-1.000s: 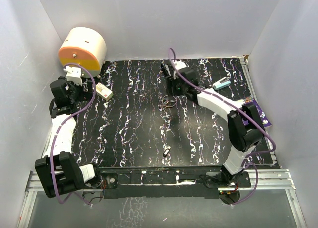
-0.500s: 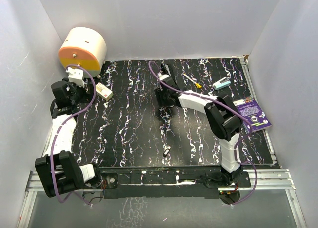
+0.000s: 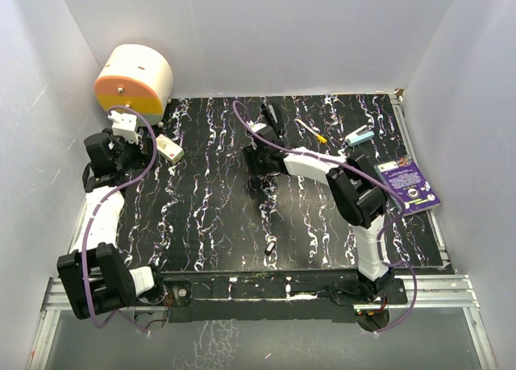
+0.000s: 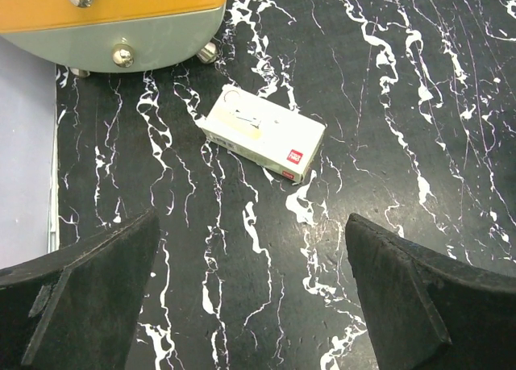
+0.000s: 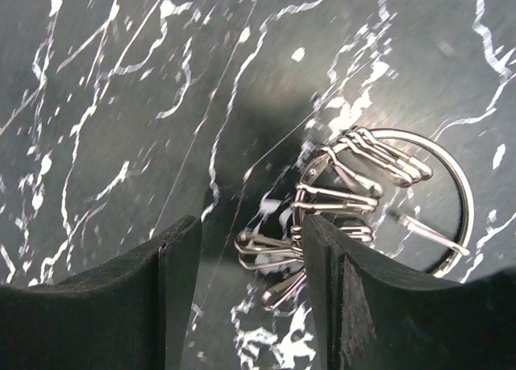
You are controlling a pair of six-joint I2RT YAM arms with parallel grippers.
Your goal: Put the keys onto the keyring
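Observation:
The keyring (image 5: 466,194) is a thin silvery wire ring lying flat on the black marbled table. Several silvery wire clasps (image 5: 334,197) hang bunched on its left side. I cannot make out any flat keys among them. My right gripper (image 5: 250,273) is open and low over the table, its jaws straddling the leftmost clasps, and its right finger (image 5: 355,305) covers part of the bunch. In the top view my right gripper (image 3: 258,159) hides the ring. My left gripper (image 4: 254,305) is open and empty at the far left (image 3: 109,148).
A white box (image 4: 262,134) and a round orange-and-white device (image 3: 133,80) sit near the left gripper. A yellow-handled tool (image 3: 310,130), a black stick (image 3: 268,112), a teal item (image 3: 360,135) and a purple card (image 3: 411,185) lie at the right. A small dark piece (image 3: 270,246) lies near the front.
My right arm has swung left and folded, carrying its gripper from the back middle down over the keyring. The left arm has barely moved.

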